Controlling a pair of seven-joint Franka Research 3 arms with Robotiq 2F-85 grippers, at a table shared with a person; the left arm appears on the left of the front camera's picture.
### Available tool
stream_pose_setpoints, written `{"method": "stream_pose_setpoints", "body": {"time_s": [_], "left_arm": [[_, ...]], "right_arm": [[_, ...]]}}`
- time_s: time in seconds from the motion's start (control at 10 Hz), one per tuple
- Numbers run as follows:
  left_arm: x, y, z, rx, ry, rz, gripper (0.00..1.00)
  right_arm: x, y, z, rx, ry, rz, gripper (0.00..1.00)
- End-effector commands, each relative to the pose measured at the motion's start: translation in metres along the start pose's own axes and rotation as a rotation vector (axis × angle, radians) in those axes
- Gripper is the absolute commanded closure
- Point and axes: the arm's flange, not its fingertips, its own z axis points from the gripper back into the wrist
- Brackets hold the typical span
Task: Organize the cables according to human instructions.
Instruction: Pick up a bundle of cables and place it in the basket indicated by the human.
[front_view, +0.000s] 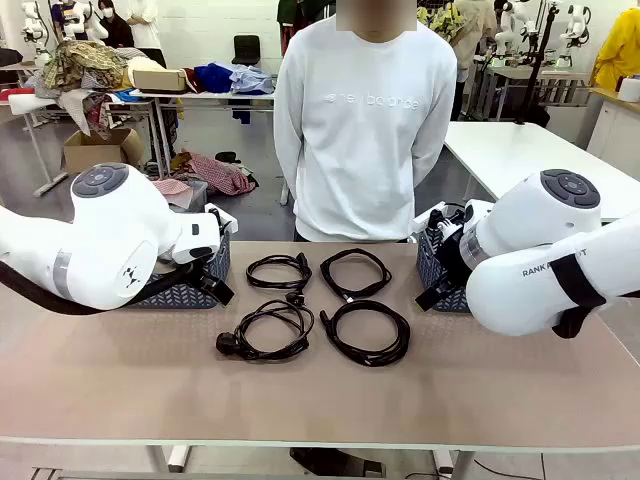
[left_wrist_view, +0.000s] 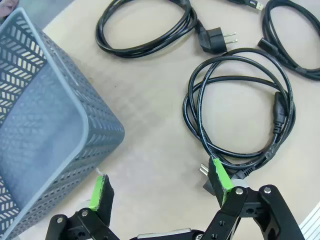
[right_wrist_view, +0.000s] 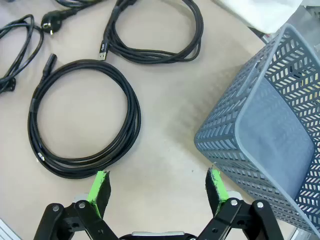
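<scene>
Four black coiled cables lie mid-table in two rows: far left (front_view: 278, 260), far right (front_view: 355, 252), near left (front_view: 262, 348), near right (front_view: 400, 340). My left gripper (left_wrist_view: 161, 187) is open and empty above bare table, with a blue-grey basket (left_wrist_view: 45, 130) to one side. On its other side is a coil with a chunky connector (left_wrist_view: 279, 112), and farther off a coil with a round plug (left_wrist_view: 212, 39). My right gripper (right_wrist_view: 158, 186) is also open and empty, between a large coil (right_wrist_view: 135, 115) and the other basket (right_wrist_view: 270, 115). Another coil (right_wrist_view: 150, 57) lies beyond.
A person in a white sweatshirt (front_view: 365, 120) stands at the far edge, hands out of sight. The left basket (front_view: 190, 292) and right basket (front_view: 432, 268) flank the cables, partly hidden by my arms. The near half of the table (front_view: 320, 400) is bare.
</scene>
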Motion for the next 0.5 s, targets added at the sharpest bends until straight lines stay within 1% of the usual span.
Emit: {"method": "stream_pose_setpoints", "body": {"time_s": [0.0, 0.4], "left_arm": [[0.0, 0.0, 0.0001, 0.0, 0.0, 0.0, 0.0], [0.0, 0.0, 0.0001, 0.0, 0.0, 0.0, 0.0]], "right_arm": [[0.0, 0.0, 0.0, 0.0, 0.0, 0.0, 0.0], [0.0, 0.0, 0.0, 0.0, 0.0, 0.0, 0.0]]}}
